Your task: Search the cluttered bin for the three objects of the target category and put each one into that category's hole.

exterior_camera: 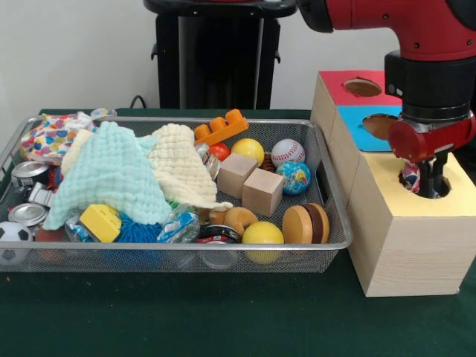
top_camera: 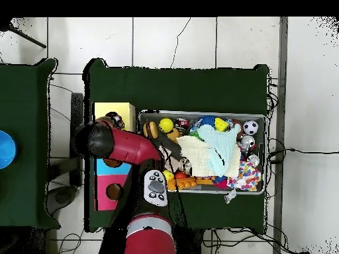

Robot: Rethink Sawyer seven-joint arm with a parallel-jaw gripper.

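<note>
My gripper stands over the hole in the yellow top of the wooden box, with its tips down in the opening. It is shut on a spotted cloth that hangs at the hole's left rim. In the overhead view the gripper is partly hidden by the arm beside the yellow box. The wire mesh bin lies to the left. A second spotted cloth lies in its far left corner and also shows in the overhead view. I see no third spotted cloth.
The blue-topped box and red-topped box stand behind the yellow one. The bin holds a mint-green cloth, a cream cloth, wooden cubes, balls, cans and toys.
</note>
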